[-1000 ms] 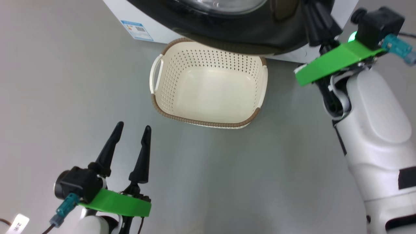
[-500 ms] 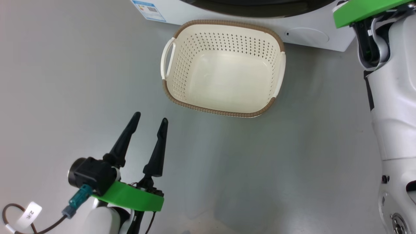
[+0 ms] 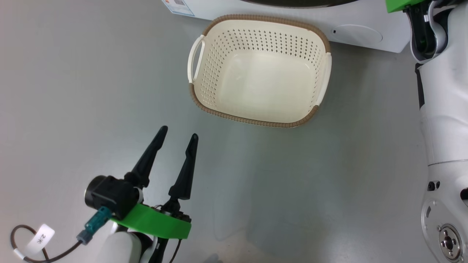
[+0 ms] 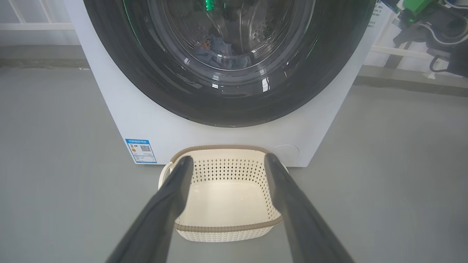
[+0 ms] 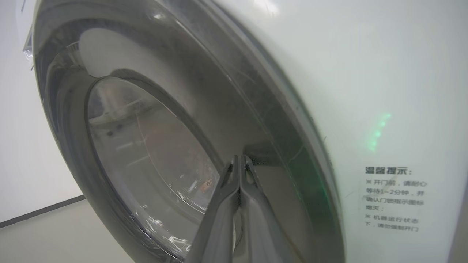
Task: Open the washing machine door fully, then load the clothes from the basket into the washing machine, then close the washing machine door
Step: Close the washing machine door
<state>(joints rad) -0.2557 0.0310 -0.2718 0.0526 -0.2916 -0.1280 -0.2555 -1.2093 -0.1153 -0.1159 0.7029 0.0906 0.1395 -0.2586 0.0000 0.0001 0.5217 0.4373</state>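
Door-closing step, I'm judging: my clenched right hand [image 5: 239,160] is pointing at the glossy black-rimmed round glass door [image 4: 226,107], pale blue clothes [image 4: 219,54] lying behind it; left hand [image 3: 179,131] hanging released. Next: draw the right hand back from the shut door.

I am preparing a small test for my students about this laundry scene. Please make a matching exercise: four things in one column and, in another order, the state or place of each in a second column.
Things
1. basket
2. clothes
3. left gripper
4. right gripper

States or places
A. shut, pointing at the closed washing machine door
B. empty, on the floor
C. open, holding nothing
D. inside the washing machine, behind the glass

Right pairs: 1-B, 2-D, 3-C, 4-A
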